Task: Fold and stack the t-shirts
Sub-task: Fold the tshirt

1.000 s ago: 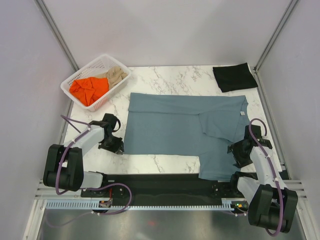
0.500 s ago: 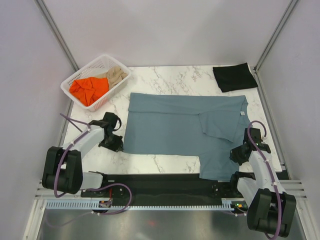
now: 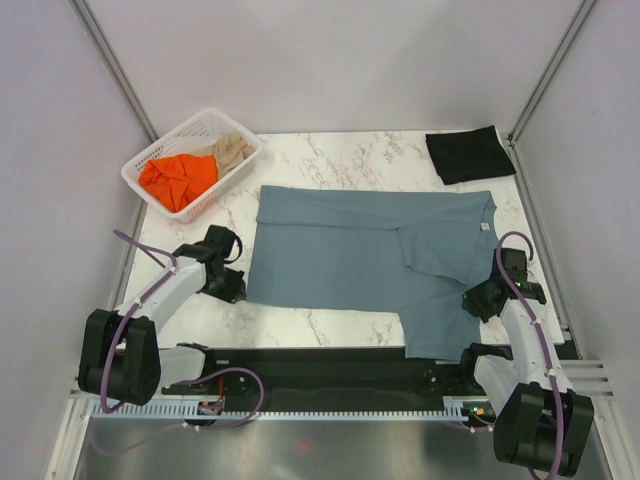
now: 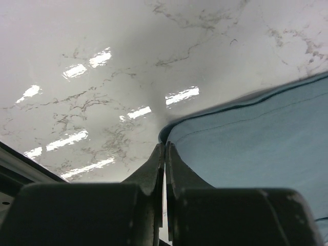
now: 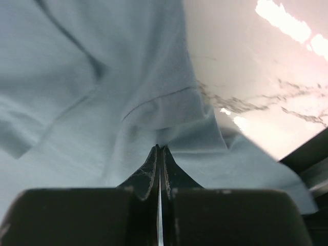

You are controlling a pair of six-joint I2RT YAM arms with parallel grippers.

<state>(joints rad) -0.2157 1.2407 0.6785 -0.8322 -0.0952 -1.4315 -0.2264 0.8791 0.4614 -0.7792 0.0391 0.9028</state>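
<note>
A slate blue-grey t-shirt [image 3: 350, 250] lies spread on the marble table, its small white neck label [image 3: 484, 227] at the right. My left gripper [image 3: 236, 290] is at the shirt's near left corner. In the left wrist view that gripper [image 4: 165, 145] is shut, with the cloth corner [image 4: 169, 132] pinched at its tips. My right gripper [image 3: 477, 300] sits on the shirt's right side. In the right wrist view it [image 5: 160, 147] is shut on a bunched fold of the blue-grey cloth [image 5: 77, 92]. A folded black t-shirt [image 3: 468, 153] lies at the back right.
A white lattice basket [image 3: 215, 115] stands at the back left with an orange t-shirt [image 3: 178, 178] and a beige one [image 3: 232, 150] inside. Part of the blue-grey shirt hangs over the table's near edge [image 3: 300, 340]. Grey walls close in on both sides.
Both grippers have closed on the blue-grey shirt. The right gripper has shifted slightly away from the near edge, bunching cloth; the left has lifted the shirt's corner a little.
</note>
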